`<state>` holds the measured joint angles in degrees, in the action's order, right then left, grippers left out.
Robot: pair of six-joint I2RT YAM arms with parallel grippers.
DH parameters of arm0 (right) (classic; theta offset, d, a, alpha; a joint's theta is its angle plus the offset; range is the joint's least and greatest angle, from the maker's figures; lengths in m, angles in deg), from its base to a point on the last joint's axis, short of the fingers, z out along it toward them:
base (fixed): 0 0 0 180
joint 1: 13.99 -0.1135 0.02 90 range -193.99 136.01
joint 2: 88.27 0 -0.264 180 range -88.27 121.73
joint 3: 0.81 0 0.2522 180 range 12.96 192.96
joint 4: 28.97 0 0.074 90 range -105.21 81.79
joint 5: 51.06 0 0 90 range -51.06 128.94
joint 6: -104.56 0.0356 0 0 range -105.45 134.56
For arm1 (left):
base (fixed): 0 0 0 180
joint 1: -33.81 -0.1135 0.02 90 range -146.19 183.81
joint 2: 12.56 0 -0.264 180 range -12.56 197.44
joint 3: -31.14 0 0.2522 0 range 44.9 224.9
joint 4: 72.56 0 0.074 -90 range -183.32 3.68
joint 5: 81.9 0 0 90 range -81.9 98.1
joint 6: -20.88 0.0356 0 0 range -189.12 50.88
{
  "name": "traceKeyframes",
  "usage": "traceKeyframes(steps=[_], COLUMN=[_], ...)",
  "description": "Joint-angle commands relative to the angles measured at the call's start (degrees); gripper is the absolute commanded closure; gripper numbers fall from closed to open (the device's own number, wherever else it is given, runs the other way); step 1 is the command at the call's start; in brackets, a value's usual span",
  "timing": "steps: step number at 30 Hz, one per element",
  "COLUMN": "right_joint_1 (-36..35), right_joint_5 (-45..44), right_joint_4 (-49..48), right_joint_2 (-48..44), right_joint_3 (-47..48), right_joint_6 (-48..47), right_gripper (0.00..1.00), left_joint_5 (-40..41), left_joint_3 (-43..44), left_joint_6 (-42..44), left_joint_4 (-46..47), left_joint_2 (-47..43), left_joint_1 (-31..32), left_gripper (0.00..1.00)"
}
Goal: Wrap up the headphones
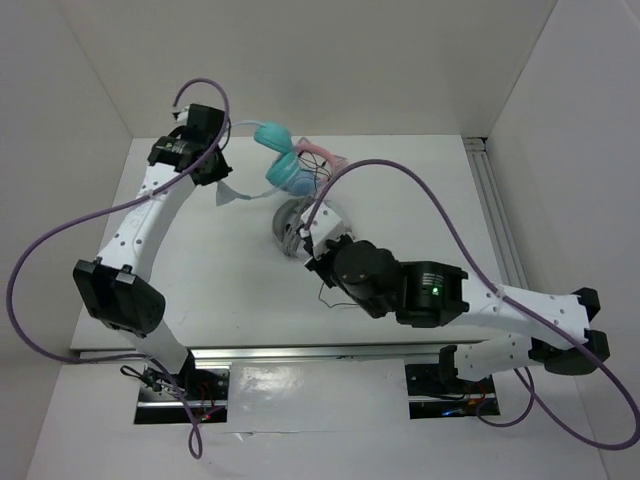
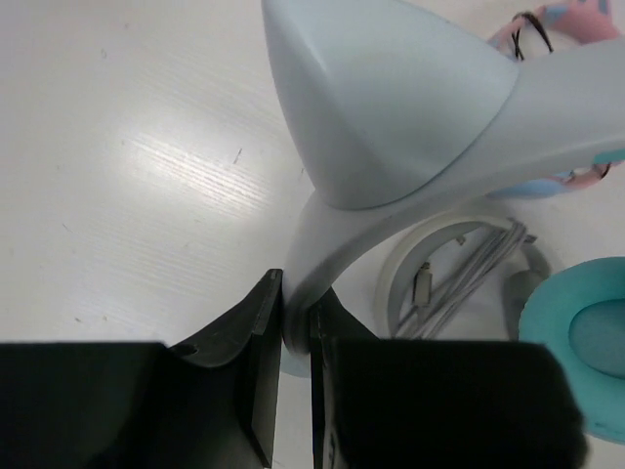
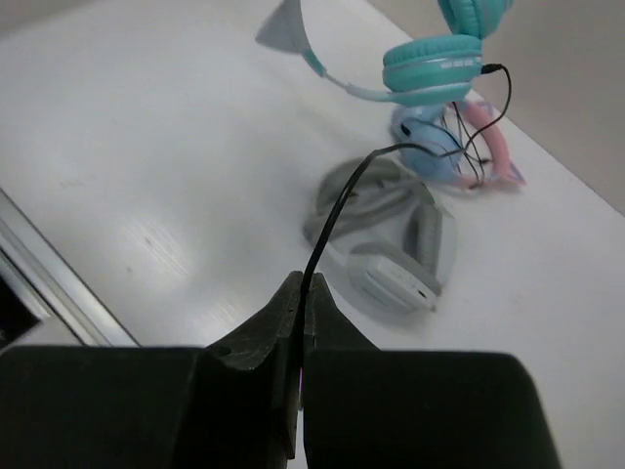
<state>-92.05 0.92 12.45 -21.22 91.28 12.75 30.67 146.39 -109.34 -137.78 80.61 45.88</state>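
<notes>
Findings at time of inspection:

1. The left end effector [image 2: 295,322] is closed on the pale-blue headband of the headphones [image 1: 288,175], its fingers clamped on the band just below one cat-ear point.
2. The headphones are at the far centre of the desk [image 1: 230,290]. The teal cups are together to the right of the left end effector. It cannot be told whether the lower cup rests on the surface.
3. The right end effector [image 3: 301,298] is closed on the thin black cable [image 3: 337,200], pinched between its fingertips. From there the cable rises in an arc across the grey-and-white pair [image 3: 391,234] toward the teal cups.
4. The pink-banded pair [image 3: 488,142] lies just beside the teal cups, with loose loops of black cable over it.
5. The grey-and-white pair lies flat on the desk, between the right end effector and the headphones
</notes>
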Motion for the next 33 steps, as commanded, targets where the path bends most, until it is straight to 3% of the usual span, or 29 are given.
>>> traceKeyframes(steps=[1,8,14,16,19,23,29,33], right_joint_1=[-1.12,-1.13,-1.13,-1.65,-1.65,-1.65,-1.65,-1.65], right_joint_5=[-13.36,-34.46,-42.22,-43.01,-41.26,-35.82,-29.13,-26.5], right_joint_4=[9.07,9.35,-7.32,-18.22,-25.45,-24.68,-20.19,-18.61], right_joint_2=[2.64,5.73,-0.24,-4.19,-9.29,-12.38,-11.24,-11.24], right_joint_3=[3.06,4.91,-1.85,-6.06,-8.71,-9.24,-7.22,-7.22], right_joint_6=[-3.2,-6.97,-19.95,-24.89,-29.4,-29.4,-28.26,-26.15], right_gripper=[1.0,1.0,1.0,1.0,1.0,1.0,1.0,1.0], left_joint_5=[7.38,23.82,33.86,33.86,29.74,19.38,20.67,20.67], left_joint_3=[5.72,2.05,-4.17,-7.78,-14.03,-21.24,-20.81,-18.09], left_joint_6=[9.08,17.1,23.14,27.55,35.11,44.52,46.91,43.84], left_joint_4=[4.0,4.7,6.81,12.68,18.74,26.12,25.01,23.69], left_joint_2=[3.41,5.45,2.56,0.26,-4.73,-11.06,-10.64,-9.84], left_joint_1=[6.0,15.95,19.9,21.31,23.87,28.25,30.81,31.43], left_gripper=[1.0,1.0,1.0,1.0,1.0,1.0,1.0,1.0])
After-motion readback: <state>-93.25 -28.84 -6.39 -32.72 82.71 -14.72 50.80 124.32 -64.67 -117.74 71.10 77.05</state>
